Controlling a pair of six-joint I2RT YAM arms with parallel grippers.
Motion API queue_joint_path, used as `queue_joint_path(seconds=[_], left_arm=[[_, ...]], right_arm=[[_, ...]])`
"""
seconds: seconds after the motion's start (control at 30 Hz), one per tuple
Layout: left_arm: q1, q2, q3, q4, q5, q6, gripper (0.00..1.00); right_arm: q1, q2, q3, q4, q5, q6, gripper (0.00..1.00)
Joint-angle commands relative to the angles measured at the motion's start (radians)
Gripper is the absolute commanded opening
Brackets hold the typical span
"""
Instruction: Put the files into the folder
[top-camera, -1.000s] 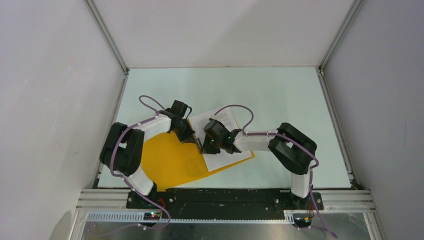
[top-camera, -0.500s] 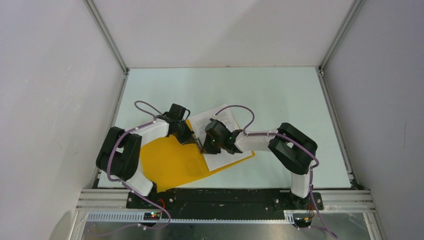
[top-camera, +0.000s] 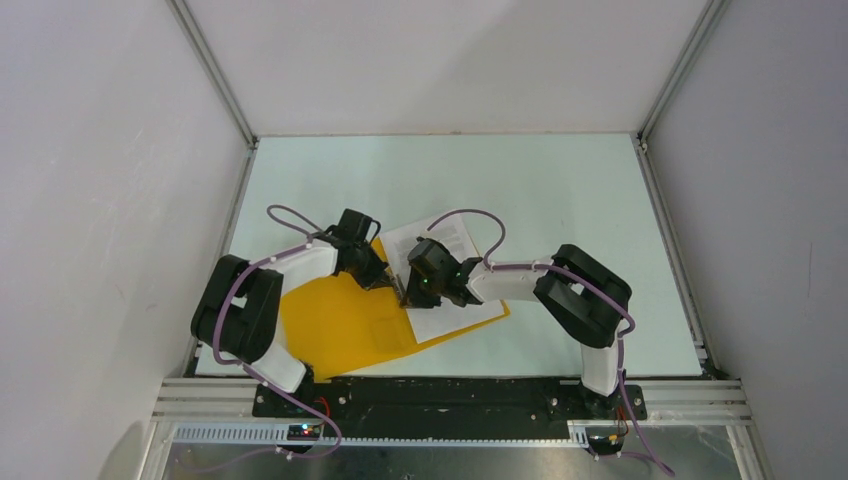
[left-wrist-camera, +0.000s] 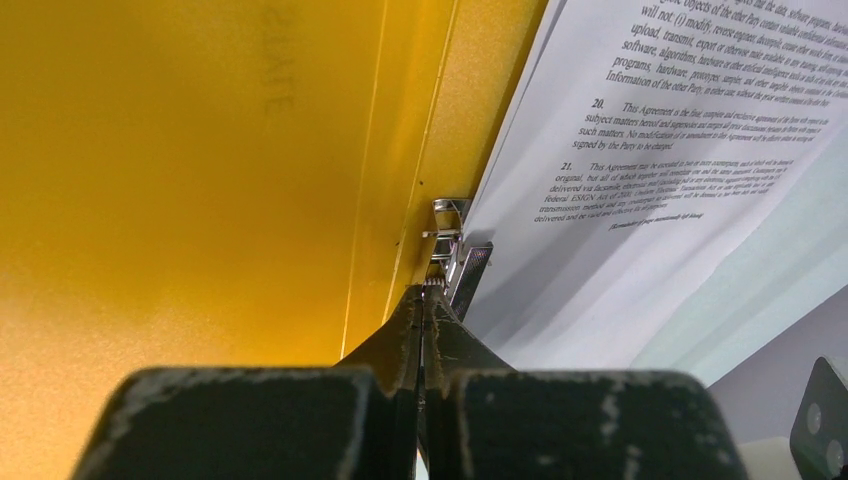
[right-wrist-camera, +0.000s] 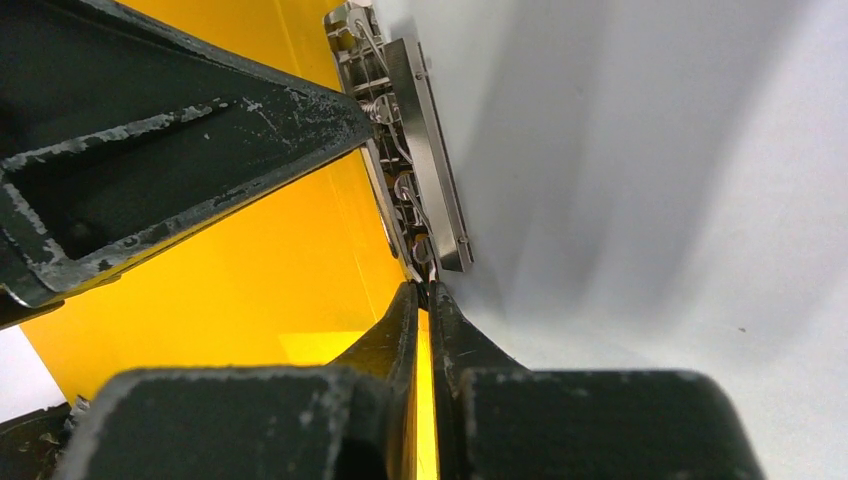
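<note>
My desk (top-camera: 560, 190) is a pale sheet with a faint green tint, matte all over. White panels box it in: a back wall (top-camera: 440, 60), a left wall (top-camera: 100, 200) and a right wall (top-camera: 770, 200). Aluminium rails climb the two far corners, one left (top-camera: 212, 72) and one right (top-camera: 678, 72). At the near edge lies a black plate (top-camera: 450, 398) and, nearer still, a slotted metal strip (top-camera: 240, 433).

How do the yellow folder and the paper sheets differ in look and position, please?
The folder is plain orange-yellow; the sheets are white with blocks of black print. The folder lies open and spreads wider, while the sheets cover only its right-hand half in the top view, beside the metal clip. Both are thin and lie flat.
</note>
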Motion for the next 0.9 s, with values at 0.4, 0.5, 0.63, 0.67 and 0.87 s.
queue_joint_path(seconds=[0.4, 0.5, 0.63, 0.67, 0.87], left_arm=[[-0.043, 0.111, -0.117, -0.062, -0.172, -0.009, 0.0], [-0.043, 0.11, -0.115, -0.062, -0.173, -0.008, 0.0], [-0.043, 0.108, -0.114, -0.062, -0.175, -0.005, 0.0], [-0.043, 0.108, -0.112, -0.061, -0.175, -0.005, 0.0], [-0.043, 0.11, -0.111, -0.062, -0.176, -0.002, 0.0]], right_arm=[[0.042, 0.043, 0.008, -0.2, 0.028, -0.085, 0.0], [0.041, 0.038, 0.017, -0.207, 0.027, -0.088, 0.0], [0.041, 0.032, 0.021, -0.205, 0.022, -0.088, 0.0], [0.041, 0.03, 0.021, -0.205, 0.022, -0.088, 0.0], [0.041, 0.018, 0.023, -0.206, 0.024, -0.092, 0.0]])
